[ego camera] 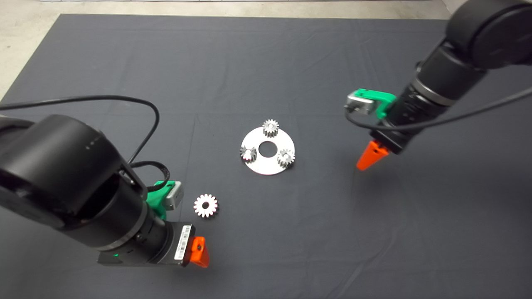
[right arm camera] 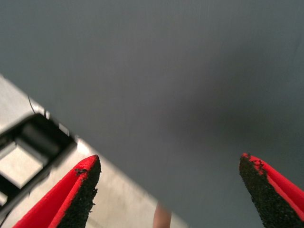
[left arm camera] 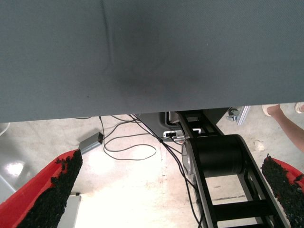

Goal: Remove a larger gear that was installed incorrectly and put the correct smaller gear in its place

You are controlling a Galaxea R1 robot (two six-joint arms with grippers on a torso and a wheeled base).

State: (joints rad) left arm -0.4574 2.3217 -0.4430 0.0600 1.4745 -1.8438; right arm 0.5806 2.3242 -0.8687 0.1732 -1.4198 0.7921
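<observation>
Toward the bench's near left corner, the left hand [ego camera: 200, 252] is hanging just above the dark mat [ego camera: 266, 62], its fingers [left arm camera: 52, 190] spread apart and gripping nothing. Just beside it, slightly farther from the near edge, the larger gear [ego camera: 205, 205] is lying flat and loose. At mid-bench a silver disc [ego camera: 268, 164] is carrying three small gears; the darker smaller gear [ego camera: 248, 153] is sitting on its left side. Well apart on the right, the right hand [ego camera: 371, 155] is hovering with fingers [right arm camera: 78, 192] spread, empty. The left hand is nearer both gears.
</observation>
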